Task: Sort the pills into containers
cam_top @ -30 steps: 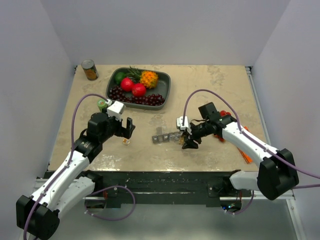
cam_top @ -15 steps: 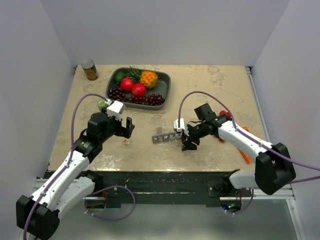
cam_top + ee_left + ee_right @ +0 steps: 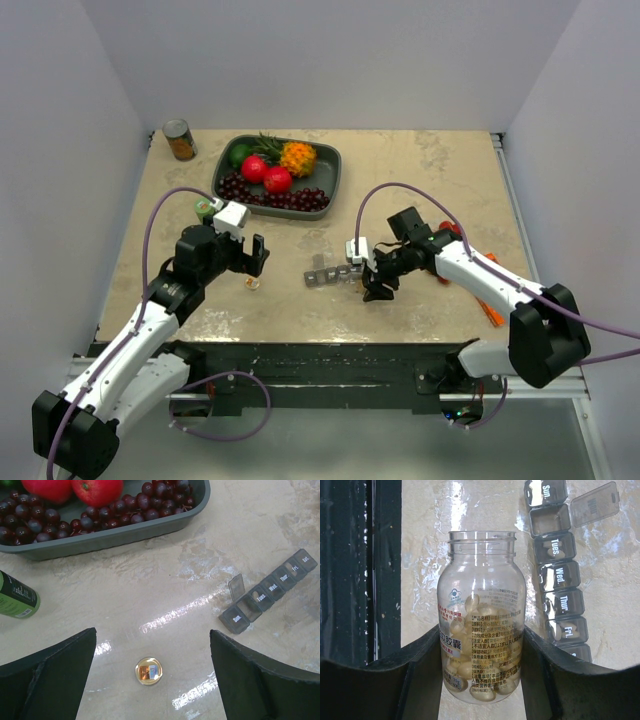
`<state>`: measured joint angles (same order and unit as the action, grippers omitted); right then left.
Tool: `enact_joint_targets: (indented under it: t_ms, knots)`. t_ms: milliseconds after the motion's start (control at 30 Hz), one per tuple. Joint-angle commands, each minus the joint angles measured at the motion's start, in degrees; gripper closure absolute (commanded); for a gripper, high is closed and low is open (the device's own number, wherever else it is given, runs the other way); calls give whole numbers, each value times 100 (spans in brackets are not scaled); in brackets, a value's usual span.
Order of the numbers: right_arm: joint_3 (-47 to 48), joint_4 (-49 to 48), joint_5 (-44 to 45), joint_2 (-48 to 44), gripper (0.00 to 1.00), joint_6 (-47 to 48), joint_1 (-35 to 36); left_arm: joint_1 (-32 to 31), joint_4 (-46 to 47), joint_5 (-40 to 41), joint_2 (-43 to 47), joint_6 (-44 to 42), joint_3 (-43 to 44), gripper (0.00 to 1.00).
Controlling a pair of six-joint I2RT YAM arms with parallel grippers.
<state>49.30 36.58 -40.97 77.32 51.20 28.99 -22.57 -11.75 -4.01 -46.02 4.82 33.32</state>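
Containers (image 3: 333,272): grey weekday strip at the centre of the table (image 3: 450,180), second lid raised, at 9 o'clock of the right gripper (image 3: 377,287). Right gripper: clamped on an uncapped clear bottle (image 3: 481,615) of pale pills (image 3: 470,670). Left gripper (image 3: 256,256): jaws spread wide, holding nothing; small cap (image 3: 148,671) at its 6 o'clock.

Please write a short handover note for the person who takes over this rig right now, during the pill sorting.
Left gripper: open, empty, above a small round gold cap on the table.
Right gripper: shut on the uncapped pill bottle, capsules inside, beside the pill organizer.
Done: the Monday lid is open; pale shapes under the Tues and Fri lids may be pills.
Left: tip capsules into the open compartment, then fill the others.
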Motion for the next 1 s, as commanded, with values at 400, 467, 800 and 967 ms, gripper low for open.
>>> enact_joint_targets:
  t_ms: [400,467,800,967]
  knots:
    - [282,-89,116,73,100,-57,54,16,103,93,23,-122,263,1]
    - [299,-81,177,117,100,-57,71,16,103,85,23,-122,263,1]
    - [537,-142,493,485,100,-180,133,24,85,111,5,-113,271,0]
    - [782,-160,783,802,100,-295,282,24,85,128,5,-122,271,1]
